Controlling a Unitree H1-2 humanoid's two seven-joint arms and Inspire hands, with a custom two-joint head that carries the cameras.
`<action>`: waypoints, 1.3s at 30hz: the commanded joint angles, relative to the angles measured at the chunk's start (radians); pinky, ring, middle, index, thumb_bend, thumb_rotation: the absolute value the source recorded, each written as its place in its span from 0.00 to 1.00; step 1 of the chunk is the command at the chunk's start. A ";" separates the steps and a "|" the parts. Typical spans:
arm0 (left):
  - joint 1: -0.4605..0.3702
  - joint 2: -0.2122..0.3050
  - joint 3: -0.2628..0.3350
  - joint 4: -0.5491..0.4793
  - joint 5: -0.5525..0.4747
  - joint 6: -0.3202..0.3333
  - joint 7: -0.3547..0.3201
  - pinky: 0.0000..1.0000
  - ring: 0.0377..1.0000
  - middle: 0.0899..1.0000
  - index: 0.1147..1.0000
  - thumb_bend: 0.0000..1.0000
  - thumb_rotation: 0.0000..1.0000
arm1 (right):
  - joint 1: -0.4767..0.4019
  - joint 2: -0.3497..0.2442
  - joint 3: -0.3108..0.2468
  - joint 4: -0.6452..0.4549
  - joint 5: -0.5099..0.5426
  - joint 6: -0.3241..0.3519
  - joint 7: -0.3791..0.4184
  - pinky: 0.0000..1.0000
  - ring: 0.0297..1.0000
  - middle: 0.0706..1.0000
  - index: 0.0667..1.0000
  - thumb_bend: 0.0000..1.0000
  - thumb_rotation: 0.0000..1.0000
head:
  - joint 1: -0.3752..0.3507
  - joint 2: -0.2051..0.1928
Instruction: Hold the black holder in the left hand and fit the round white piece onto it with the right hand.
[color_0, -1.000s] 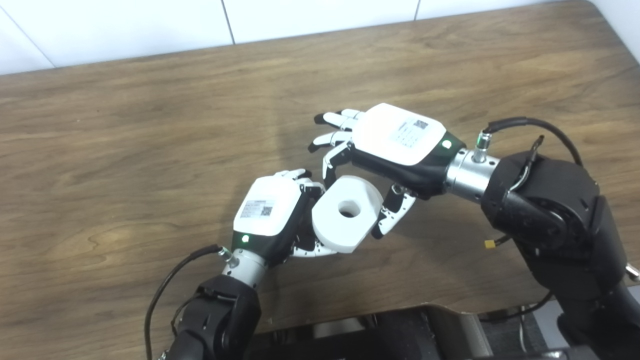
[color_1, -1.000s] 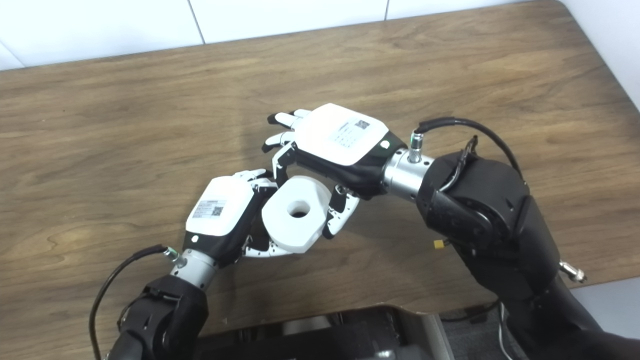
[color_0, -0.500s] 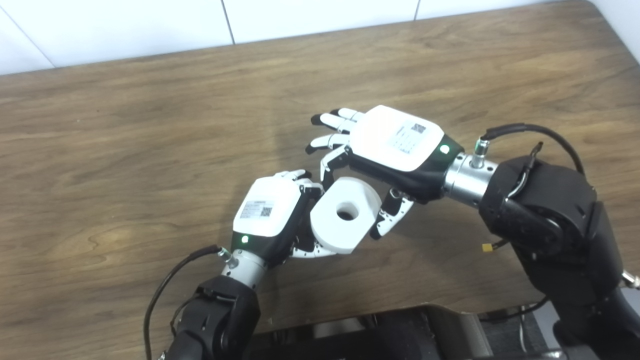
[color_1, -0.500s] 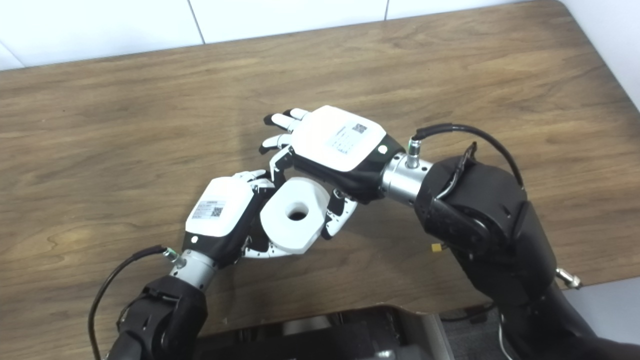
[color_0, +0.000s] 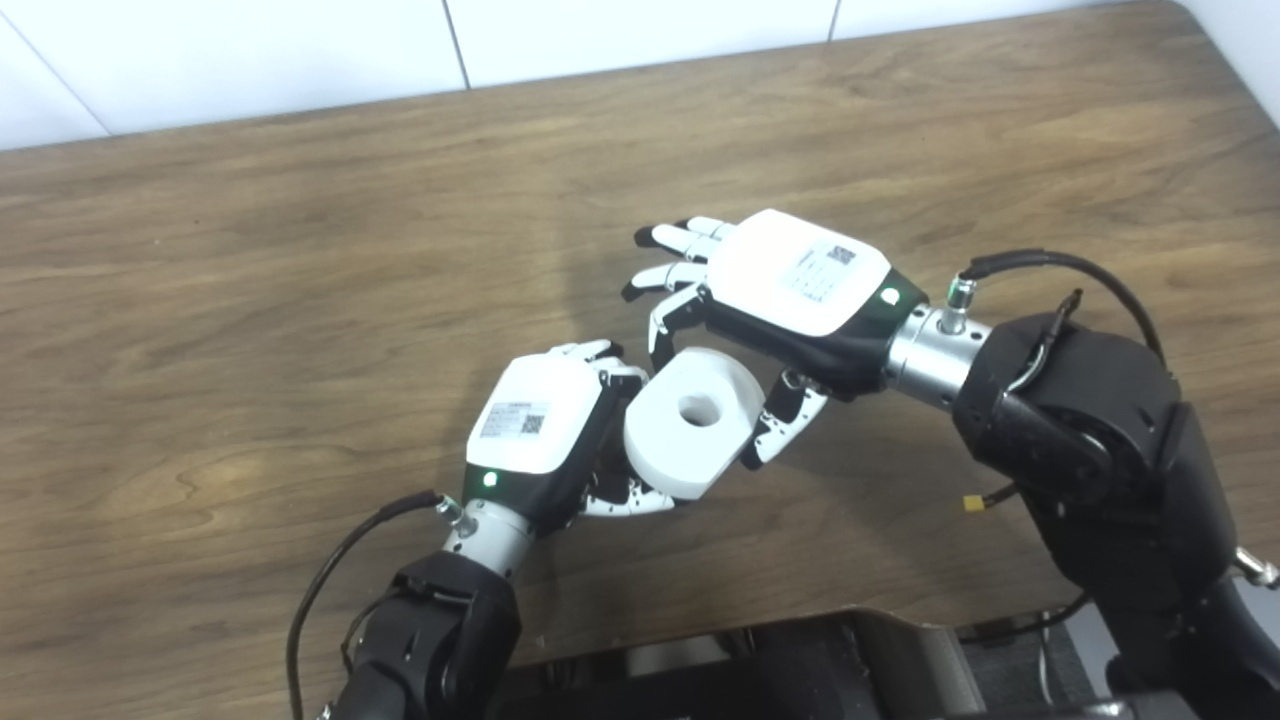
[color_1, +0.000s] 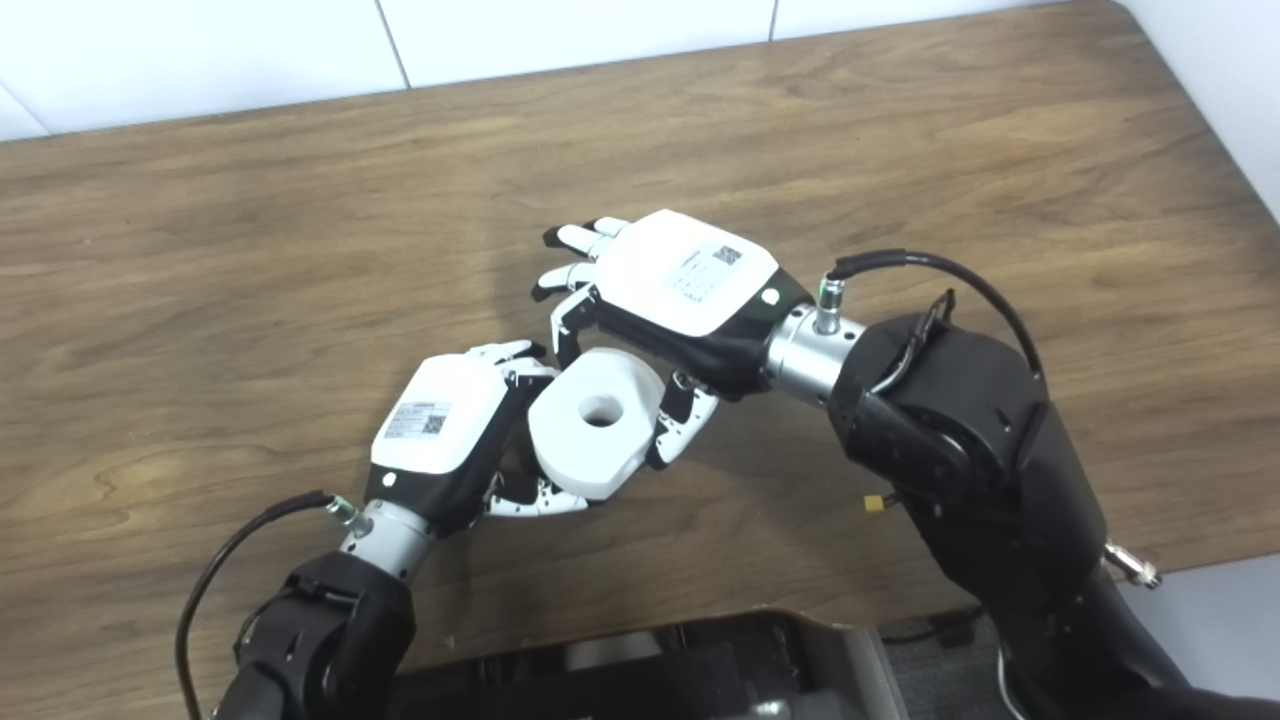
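The round white piece (color_0: 690, 425) with a centre hole sits tilted between my two hands above the table. My left hand (color_0: 540, 425) is curled shut beneath and beside it. Its fingertips (color_0: 625, 500) show under the piece's lower edge. The black holder is hidden behind the white piece and the left hand's fingers, so I cannot tell how the two sit together. My right hand (color_0: 790, 285) reaches in from the right and pinches the white piece between its thumb (color_0: 780, 425) and one bent finger (color_0: 665, 325). Its other fingers stick out straight to the left.
The wooden table (color_0: 300, 250) runs back to a white tiled wall. Its front edge (color_0: 800, 610) lies just below the hands, with dark robot body parts under it. The right arm's black cable (color_0: 1050, 262) loops above the forearm.
The right hand drifted slightly left, then back right, staying on the white piece. The piece tilted a little, its hole now looking paler. The left hand stayed put.
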 joint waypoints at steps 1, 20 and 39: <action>0.023 0.014 -0.018 0.033 -0.004 0.003 -0.062 0.84 0.84 0.76 0.42 0.52 0.06 | -0.027 0.007 -0.017 -0.001 -0.005 -0.022 -0.050 0.95 0.98 0.85 0.45 0.52 0.14 | -0.001 0.000; 0.020 0.010 -0.017 0.026 -0.002 0.012 -0.074 0.85 0.85 0.77 0.42 0.52 0.06 | -0.025 0.021 -0.003 0.000 -0.014 -0.026 -0.031 0.96 0.98 0.85 0.45 0.52 0.14 | -0.014 0.016; 0.014 0.004 -0.021 0.031 0.002 0.016 -0.074 0.85 0.85 0.76 0.42 0.52 0.06 | -0.040 0.007 -0.016 -0.056 0.003 0.013 0.067 0.97 0.99 0.86 0.45 0.52 0.15 | -0.010 0.016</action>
